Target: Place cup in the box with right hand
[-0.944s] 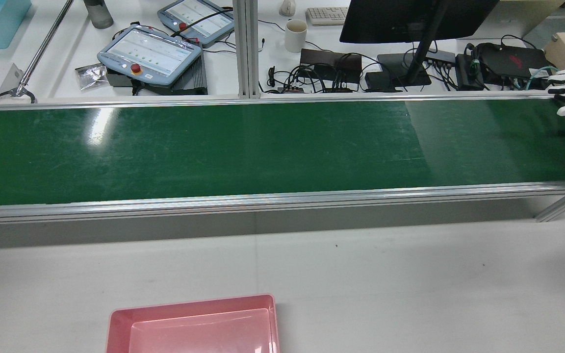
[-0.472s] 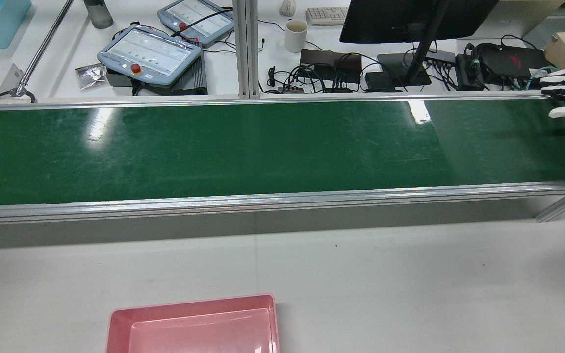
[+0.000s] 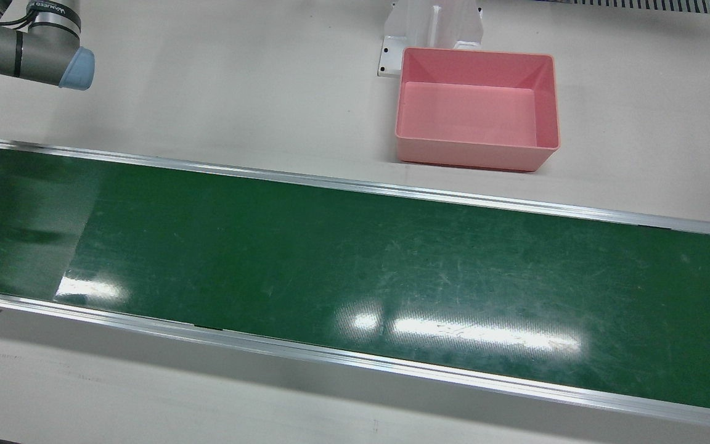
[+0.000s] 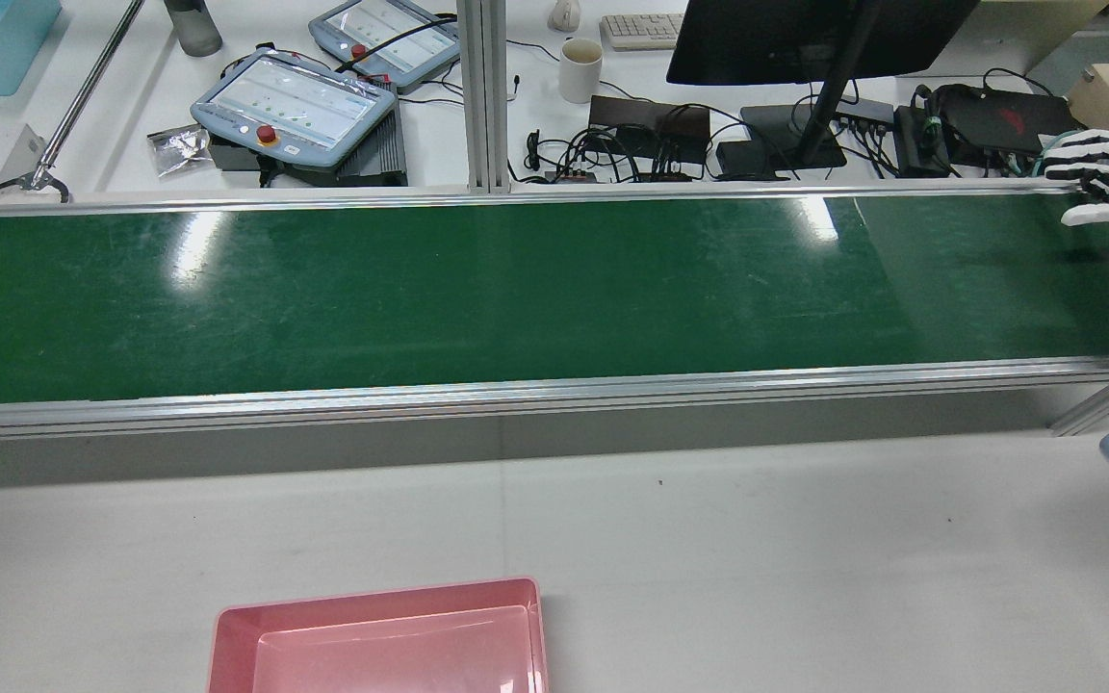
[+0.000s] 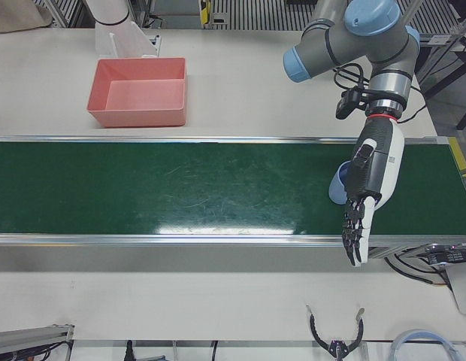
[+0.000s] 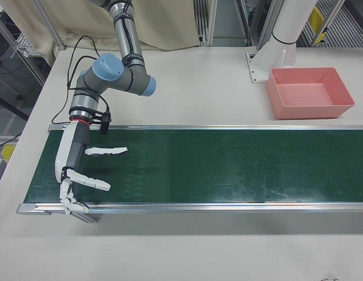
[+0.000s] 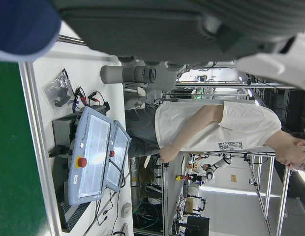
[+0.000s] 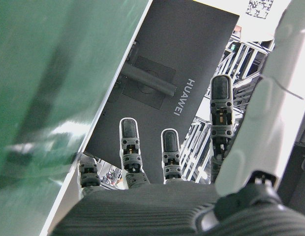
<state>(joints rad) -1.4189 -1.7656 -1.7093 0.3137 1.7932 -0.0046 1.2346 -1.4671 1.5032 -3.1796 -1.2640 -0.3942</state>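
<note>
The pink box (image 3: 478,108) stands empty on the white table beside the belt; it also shows as the box (image 4: 381,640), (image 5: 137,92), (image 6: 310,92). My right hand (image 6: 82,175) hovers open over the belt's end, fingers spread, holding nothing; in the rear view the right hand (image 4: 1098,173) is at the far right. My left hand (image 5: 357,229) hangs open over the other end, fingers pointing nearly level towards the desk. A blue rounded thing (image 5: 338,186), apparently the cup, sits on the belt, partly hidden behind the left forearm. It shows dark blue (image 7: 22,22) in the left hand view.
The green conveyor belt (image 3: 355,271) runs the table's whole width between aluminium rails. Beyond it stands a desk with teach pendants (image 4: 293,104), a white mug (image 4: 580,69), a monitor (image 4: 805,38) and cables. A person (image 7: 211,128) stands by that desk.
My right hand has come further into the rear view, sliding left along the belt's far edge. Its arm's blue elbow cap has also moved in. The box has not moved.
</note>
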